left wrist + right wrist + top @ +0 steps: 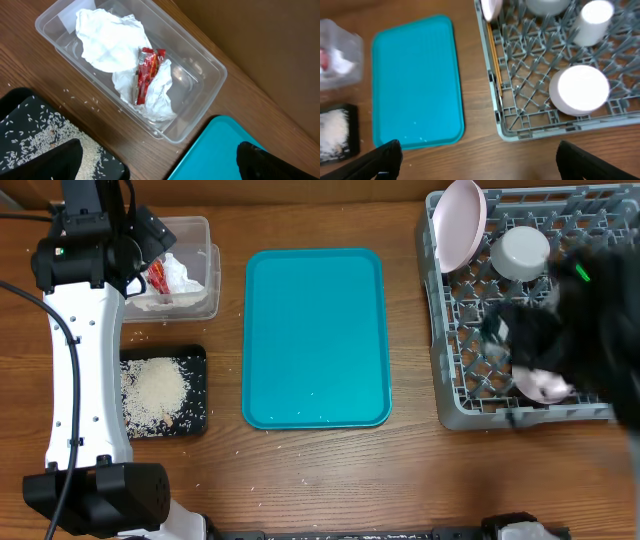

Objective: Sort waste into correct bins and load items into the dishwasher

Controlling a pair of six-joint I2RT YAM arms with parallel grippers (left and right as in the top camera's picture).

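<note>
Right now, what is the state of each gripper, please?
Left gripper: open, holding nothing.
Right gripper: open, holding nothing.

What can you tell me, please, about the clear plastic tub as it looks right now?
The clear plastic tub is a see-through rectangular box with rounded corners and a thick rim, with no lid on it. It stands upright on the wooden table. Inside lie crumpled white napkins, with a red wrapper resting on top of them. The black tray and the teal tray sit close by, each with a strip of bare wood between it and the tub.
</note>
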